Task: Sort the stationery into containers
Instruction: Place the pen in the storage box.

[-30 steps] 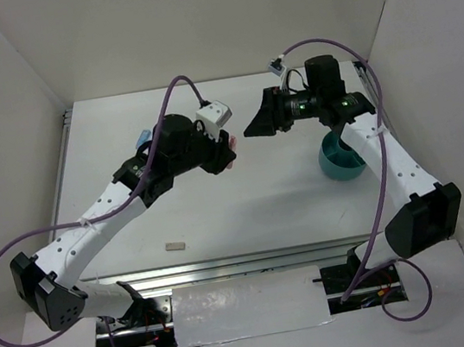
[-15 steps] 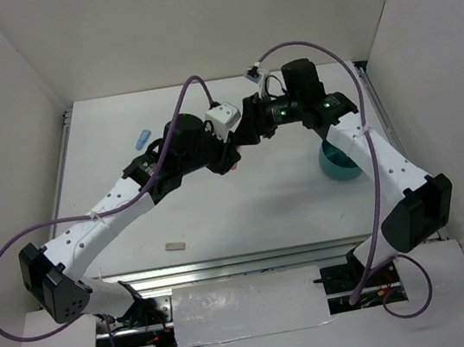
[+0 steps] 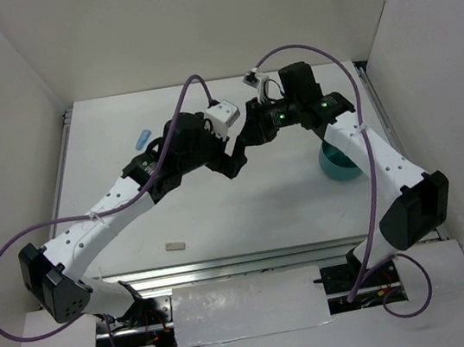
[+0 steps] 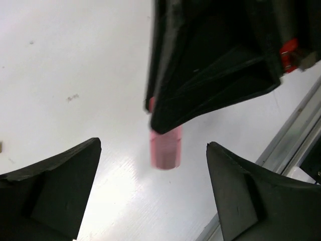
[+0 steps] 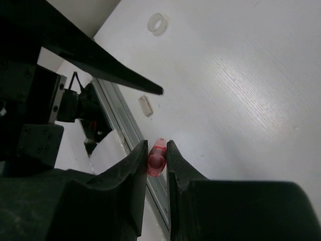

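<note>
A pink translucent, cap-like piece of stationery (image 5: pixel 156 159) is pinched between the fingers of my right gripper (image 5: pixel 156 150), which is shut on it above the table. In the left wrist view its pink end (image 4: pixel 165 148) sticks out below the right gripper's black fingers (image 4: pixel 200 75). My left gripper (image 4: pixel 153 145) stands wide open around it without touching. From above, the two grippers (image 3: pixel 234 160) (image 3: pixel 246 139) meet at mid-table. The teal cup (image 3: pixel 340 163) stands to the right, partly hidden by the right arm.
A small tan eraser (image 3: pixel 174 246) lies near the front rail, also seen from the right wrist (image 5: pixel 145 106). A blue clip (image 3: pixel 144 138) lies at the back left. A white tape ring (image 5: pixel 158 23) rests on the table. White walls enclose the sides.
The right arm swung left to meet the left gripper and shut on the pink piece. The left gripper, which held it, has opened wide and let go.
</note>
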`<action>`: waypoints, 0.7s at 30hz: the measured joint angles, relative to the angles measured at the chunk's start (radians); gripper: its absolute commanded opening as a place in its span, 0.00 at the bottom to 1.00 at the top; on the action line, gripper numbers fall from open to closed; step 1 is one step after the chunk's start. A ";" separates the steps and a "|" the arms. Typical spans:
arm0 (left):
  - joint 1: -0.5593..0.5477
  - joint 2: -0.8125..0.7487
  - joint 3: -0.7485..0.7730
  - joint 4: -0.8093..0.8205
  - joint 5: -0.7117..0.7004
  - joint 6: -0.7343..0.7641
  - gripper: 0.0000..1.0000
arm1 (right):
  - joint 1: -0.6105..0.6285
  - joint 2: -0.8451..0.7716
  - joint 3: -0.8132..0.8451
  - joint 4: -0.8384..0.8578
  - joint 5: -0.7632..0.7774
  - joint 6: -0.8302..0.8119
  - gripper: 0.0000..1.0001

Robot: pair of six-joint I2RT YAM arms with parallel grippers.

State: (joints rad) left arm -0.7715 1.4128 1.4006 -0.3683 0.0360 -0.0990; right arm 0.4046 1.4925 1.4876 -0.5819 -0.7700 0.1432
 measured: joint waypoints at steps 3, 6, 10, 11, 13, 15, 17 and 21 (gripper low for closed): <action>0.002 -0.004 0.000 -0.006 -0.030 -0.005 0.99 | -0.039 -0.020 -0.001 -0.050 0.017 -0.050 0.00; 0.024 -0.024 -0.007 -0.016 -0.062 -0.011 0.99 | -0.183 -0.096 -0.028 -0.086 0.025 -0.089 0.00; 0.104 -0.039 -0.009 -0.047 -0.084 -0.012 0.99 | -0.488 -0.275 -0.118 -0.136 0.091 -0.169 0.00; 0.122 -0.037 -0.009 -0.060 -0.086 -0.012 0.99 | -0.545 -0.325 -0.151 -0.146 0.113 -0.187 0.00; 0.155 -0.028 -0.009 -0.082 -0.092 -0.010 0.99 | -0.637 -0.424 -0.209 -0.175 0.167 -0.212 0.00; 0.167 -0.019 -0.009 -0.094 -0.093 -0.009 0.99 | -0.700 -0.491 -0.249 -0.201 0.224 -0.231 0.00; 0.168 -0.015 -0.009 -0.095 -0.094 -0.009 0.99 | -0.753 -0.523 -0.270 -0.224 0.278 -0.245 0.00; 0.168 -0.014 -0.009 -0.077 -0.103 -0.010 0.99 | -0.858 -0.525 -0.302 -0.229 0.359 -0.269 0.00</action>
State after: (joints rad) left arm -0.6037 1.3983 1.3914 -0.4450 -0.0666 -0.1089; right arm -0.4538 0.9680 1.1858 -0.8104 -0.4114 -0.1253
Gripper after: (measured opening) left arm 0.993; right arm 0.242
